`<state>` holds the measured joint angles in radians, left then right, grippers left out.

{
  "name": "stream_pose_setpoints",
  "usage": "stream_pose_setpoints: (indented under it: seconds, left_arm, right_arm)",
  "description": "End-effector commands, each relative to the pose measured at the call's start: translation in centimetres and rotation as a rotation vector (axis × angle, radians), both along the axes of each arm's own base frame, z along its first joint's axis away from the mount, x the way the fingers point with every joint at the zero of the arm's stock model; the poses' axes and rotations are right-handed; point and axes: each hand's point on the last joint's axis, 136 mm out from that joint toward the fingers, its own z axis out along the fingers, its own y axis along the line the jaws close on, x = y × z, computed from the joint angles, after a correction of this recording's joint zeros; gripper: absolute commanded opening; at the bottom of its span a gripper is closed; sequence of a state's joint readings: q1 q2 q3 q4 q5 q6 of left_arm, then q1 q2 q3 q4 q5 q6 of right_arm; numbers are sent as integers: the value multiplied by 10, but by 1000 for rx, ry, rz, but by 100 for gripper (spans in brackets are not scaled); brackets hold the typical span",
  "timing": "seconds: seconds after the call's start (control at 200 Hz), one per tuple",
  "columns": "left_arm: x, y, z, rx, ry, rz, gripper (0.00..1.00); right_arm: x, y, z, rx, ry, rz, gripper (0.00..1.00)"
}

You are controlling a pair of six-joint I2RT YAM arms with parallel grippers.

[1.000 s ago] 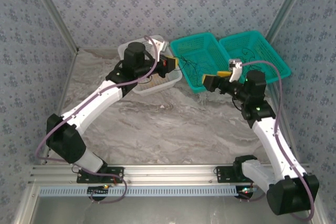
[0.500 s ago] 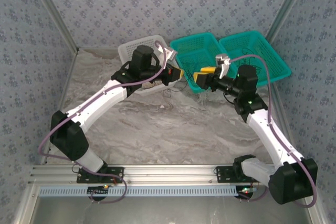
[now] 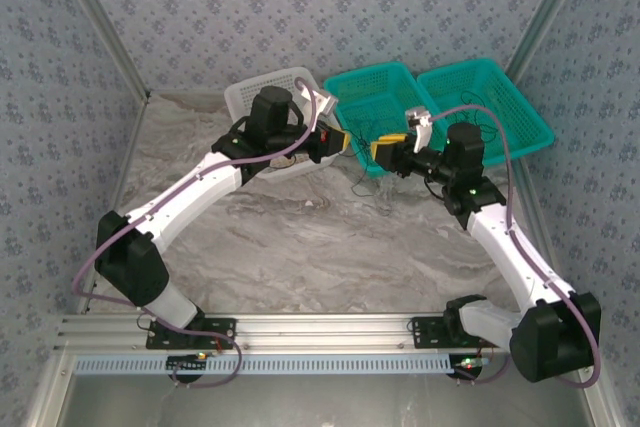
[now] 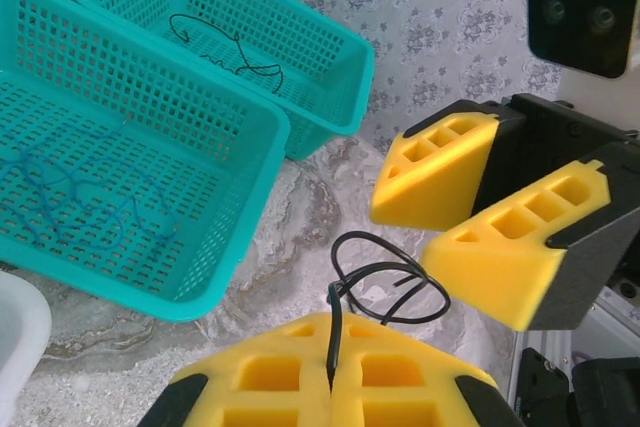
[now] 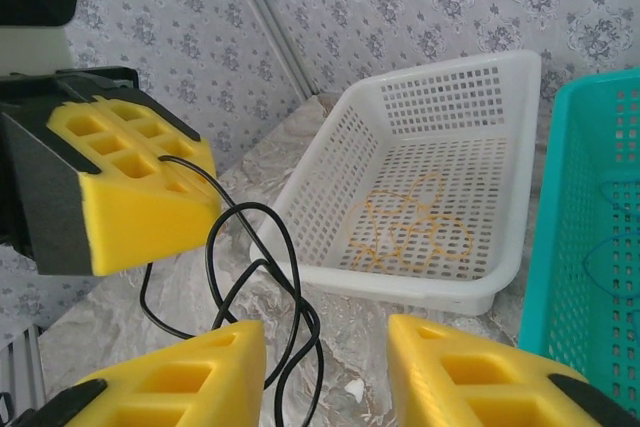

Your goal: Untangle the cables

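The left pincer (image 4: 330,357) is clenching a black cable (image 4: 331,322), its yellow pads pressing together with the strand pinched in the seam; the cable is looping out ahead of it and hanging above the worktop (image 3: 300,237). Just beside it and facing it, the right pincer (image 5: 325,372) is standing released, jaws apart, with the cable's loops dropping through the gap close to one pad and not pinched.

The worktop is showing a grey-and-white marbled surface; pale blue-grey floral wallpaper (image 3: 330,7) is covering the walls around it, and slanting metal posts (image 3: 101,22) are framing the corners.

A second ago the two pincers were only slightly farther apart, the right with its jaws wider; now they are meeting in front of the nearer teal basket (image 4: 235,217), and the black cable is dangling between them.

The white basket is holding a yellow-orange cable (image 5: 410,227) lying loosely coiled on its floor; the nearer teal basket is holding a blue cable (image 4: 60,197); the farther teal basket (image 4: 330,87), touching it side by side, is holding a second black cable (image 4: 232,47).
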<state>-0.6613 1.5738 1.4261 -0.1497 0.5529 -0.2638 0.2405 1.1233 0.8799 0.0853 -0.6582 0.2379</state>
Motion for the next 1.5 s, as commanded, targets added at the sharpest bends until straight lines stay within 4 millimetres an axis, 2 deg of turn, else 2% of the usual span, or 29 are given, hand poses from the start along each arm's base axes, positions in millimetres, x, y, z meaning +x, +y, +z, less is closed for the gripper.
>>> stream_pose_setpoints:
  seconds: [0.0,0.27,0.325,0.405,0.465,0.49,0.575,0.665,0.73,0.819,0.899,1.069,1.184,1.234,1.289,1.404,1.429,1.499]
  left_arm:
    - [-7,-2,28,-67,-50,-32,0]
    - [-8,-2,29,-80,-47,-34,0]
    - [-9,-3,29,-81,-47,-37,0]
    - [-8,-2,27,-76,-48,-28,0]
    - [0,2,25,-57,-53,22,0]
    - [5,6,23,-43,-53,62,0]
    - [34,32,20,7,-59,296,0]
    - [60,72,20,12,-45,567,0]
    - [68,92,24,-54,-20,672,0]
    - [72,109,27,-167,11,754,0]
    - [77,127,29,-225,44,844,0]
    - [88,166,16,-307,168,1011,0]
    - [90,202,-2,-344,263,1165,0]
    - [90,212,-2,-384,264,1183,0]
    - [92,207,10,-434,230,1111,0]
    - [90,165,38,-434,175,870,0]
    - [89,155,40,-413,171,829,0]
    - [83,122,43,-327,159,684,0]
  right_arm:
    - [2,3,0,-19,-12,13,35]
    - [5,10,-13,-28,17,42,34]
    - [5,10,-13,-27,13,42,27]
    - [7,8,-10,-25,-7,23,13]
    - [8,0,-8,-36,-20,-29,1]
    - [8,-5,-9,-51,-20,-61,0]
    - [3,-26,-18,-100,-12,-163,0]
    - [-18,-41,-30,-114,3,-176,0]
    - [-42,-37,-37,-109,21,-94,0]
    - [-76,-26,-47,-126,54,36,0]
    - [-94,-19,-49,-128,75,96,0]
    - [-97,-11,-58,-172,114,155,0]
    - [-87,-11,-82,-266,205,121,0]
    - [-83,-14,-93,-307,238,91,0]
    - [-81,-11,-99,-315,255,93,0]
    - [-76,-7,-86,-286,214,84,1]
    - [-75,-6,-80,-276,193,84,6]
    - [-72,-1,-55,-224,121,93,37]
